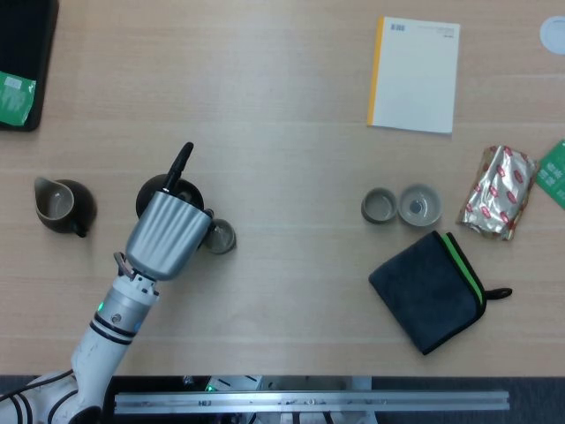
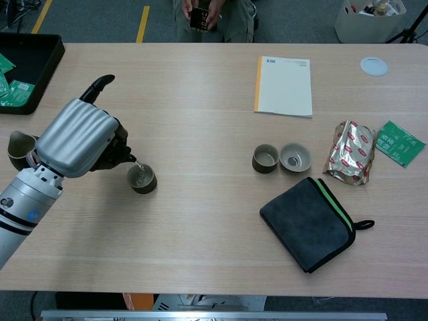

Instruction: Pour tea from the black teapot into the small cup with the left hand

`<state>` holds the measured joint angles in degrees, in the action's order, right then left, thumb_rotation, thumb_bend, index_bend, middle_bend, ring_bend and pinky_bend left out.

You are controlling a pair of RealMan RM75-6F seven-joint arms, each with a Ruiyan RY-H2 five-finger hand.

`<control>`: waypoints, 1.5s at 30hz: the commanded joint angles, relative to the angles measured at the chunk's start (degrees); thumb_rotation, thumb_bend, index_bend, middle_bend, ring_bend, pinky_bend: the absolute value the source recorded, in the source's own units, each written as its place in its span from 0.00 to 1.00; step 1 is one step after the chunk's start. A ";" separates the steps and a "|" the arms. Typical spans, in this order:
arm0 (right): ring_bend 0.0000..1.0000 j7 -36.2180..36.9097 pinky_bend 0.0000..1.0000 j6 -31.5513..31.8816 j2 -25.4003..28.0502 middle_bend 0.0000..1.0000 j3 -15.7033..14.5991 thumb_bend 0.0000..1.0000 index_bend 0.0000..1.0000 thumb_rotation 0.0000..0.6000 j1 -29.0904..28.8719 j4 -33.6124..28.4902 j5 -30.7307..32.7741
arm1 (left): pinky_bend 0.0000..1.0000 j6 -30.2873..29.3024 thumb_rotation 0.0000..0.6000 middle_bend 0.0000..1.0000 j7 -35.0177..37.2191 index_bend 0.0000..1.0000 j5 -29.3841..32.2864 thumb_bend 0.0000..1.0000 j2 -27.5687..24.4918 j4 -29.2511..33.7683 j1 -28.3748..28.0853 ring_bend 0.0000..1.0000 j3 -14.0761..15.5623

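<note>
left hand (image 2: 77, 138) grips black teapot (image 1: 164, 193), tilted; spout tip just above near rim of small cup (image 2: 142, 178), cup to its right

Head view: straight down over the bench (image 1: 291, 106), far edge out of frame, metal rail along the bottom. Chest view: lower, tilted forward across the bench (image 2: 200, 247), floor and a seated person past the far edge at top. Both about equally near. Shared: the left hand (image 1: 163, 234) (image 2: 77, 138) at lower left, notebook (image 1: 414, 74) (image 2: 283, 85) upper right, dark cloth (image 1: 428, 291) (image 2: 307, 223) lower right.
</note>
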<state>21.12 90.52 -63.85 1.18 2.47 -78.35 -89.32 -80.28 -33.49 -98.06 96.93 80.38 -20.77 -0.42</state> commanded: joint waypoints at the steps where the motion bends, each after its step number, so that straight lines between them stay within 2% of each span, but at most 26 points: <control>1: 0.20 -0.21 0.24 0.03 0.08 0.32 -0.01 0.05 0.33 1.00 0.05 -0.20 0.04 | 0.07 0.52 1.00 0.98 1.45 0.94 0.77 0.32 -0.21 0.16 -0.07 0.80 -0.19; 21: 0.20 -4.16 0.24 0.48 1.43 0.32 0.18 0.05 0.33 1.00 0.05 -4.19 -0.13 | 0.07 2.76 1.00 0.97 13.32 0.93 4.84 0.32 -2.35 1.39 -0.47 0.79 -1.19; 31: 0.20 -5.18 0.24 0.33 1.55 0.32 0.22 0.05 0.33 1.00 0.15 -5.16 0.24 | 0.07 7.96 1.00 0.96 22.03 0.93 10.26 0.32 -4.81 4.49 -3.06 0.79 -4.54; 45: 0.20 -5.30 0.24 -0.64 1.19 0.32 0.40 0.05 0.33 1.00 -0.37 -5.11 0.50 | 0.07 13.23 1.00 0.93 28.89 0.90 17.49 0.32 -4.50 0.89 -5.73 0.76 -8.04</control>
<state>15.83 89.90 -62.64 1.57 2.12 -83.47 -88.81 -67.72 -5.24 -81.46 92.24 81.85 -26.29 -8.12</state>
